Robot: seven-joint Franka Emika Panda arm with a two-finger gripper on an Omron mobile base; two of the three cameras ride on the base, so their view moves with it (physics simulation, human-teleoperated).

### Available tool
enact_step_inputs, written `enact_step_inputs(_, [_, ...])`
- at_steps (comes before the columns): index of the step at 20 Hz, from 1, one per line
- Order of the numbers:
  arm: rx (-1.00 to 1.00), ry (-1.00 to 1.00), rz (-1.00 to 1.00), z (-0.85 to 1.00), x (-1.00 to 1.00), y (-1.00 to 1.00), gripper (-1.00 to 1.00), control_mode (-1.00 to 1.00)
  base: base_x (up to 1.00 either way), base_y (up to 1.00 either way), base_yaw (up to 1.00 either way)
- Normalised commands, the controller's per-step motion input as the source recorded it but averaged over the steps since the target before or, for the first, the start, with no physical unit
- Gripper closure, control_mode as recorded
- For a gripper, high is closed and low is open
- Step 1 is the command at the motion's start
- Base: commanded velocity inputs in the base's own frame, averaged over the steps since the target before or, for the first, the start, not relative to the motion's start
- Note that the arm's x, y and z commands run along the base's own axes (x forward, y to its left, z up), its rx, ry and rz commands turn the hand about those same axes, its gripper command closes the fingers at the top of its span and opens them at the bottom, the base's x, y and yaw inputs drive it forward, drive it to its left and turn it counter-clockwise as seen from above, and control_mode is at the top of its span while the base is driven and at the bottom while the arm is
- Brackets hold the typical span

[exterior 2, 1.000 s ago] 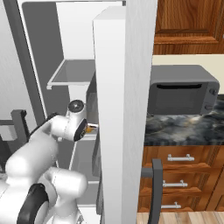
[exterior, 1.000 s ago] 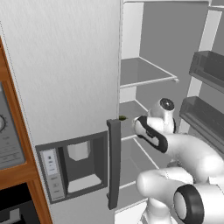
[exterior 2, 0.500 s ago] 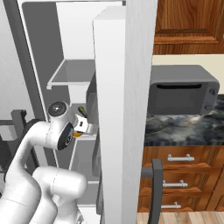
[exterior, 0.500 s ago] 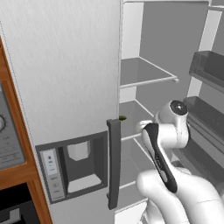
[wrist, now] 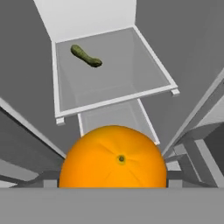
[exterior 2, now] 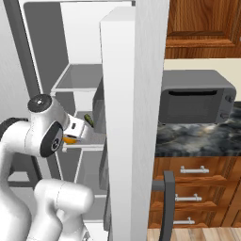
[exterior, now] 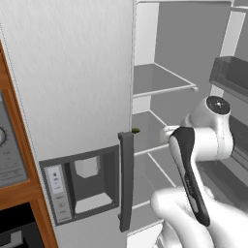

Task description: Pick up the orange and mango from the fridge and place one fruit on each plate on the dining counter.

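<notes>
Open fridge (exterior: 87, 72), door on the right. Dark green vegetable (wrist: 86, 56) lies on the shelf (wrist: 109, 83), long axis slanted, well beyond the tool (exterior 2: 70, 139). Tool pinching the orange (wrist: 113, 157) between its tips, held just off the shelf edge. Judgement: the orange must back straight out toward the base, clear of the door.

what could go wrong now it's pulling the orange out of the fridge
The orange fills the space between the fingers, so a jolt could let the smooth ball slip. The hand is close to the open fridge door, and a wide swing might clip its edge. The green vegetable on the shelf is not the mango.
</notes>
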Motion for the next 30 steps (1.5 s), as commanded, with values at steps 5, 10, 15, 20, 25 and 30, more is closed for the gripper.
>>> enact_step_inputs(5, [0.00,0.01,0.00,0.59,-0.55,0.04,1.00,-1.00,0.00,0.00,0.00])
enact_step_inputs(10, [0.00,-0.25,0.00,0.26,-0.69,0.00,1.00,-1.00,0.00,0.00,0.00])
enact_step_inputs(15, [0.00,-0.12,0.00,0.51,-0.56,0.00,1.00,-1.00,0.00,0.00,0.00])
enact_step_inputs(20, [0.00,0.00,0.00,0.53,-0.46,0.01,1.00,-1.00,0.00,0.00,0.00])
enact_step_inputs(25, [0.00,0.00,0.00,0.08,-0.16,0.00,1.00,1.00,-0.80,0.09,0.00])
enact_step_inputs(30, [0.00,0.00,0.00,0.00,0.00,0.00,1.00,1.00,-1.00,0.19,0.00])
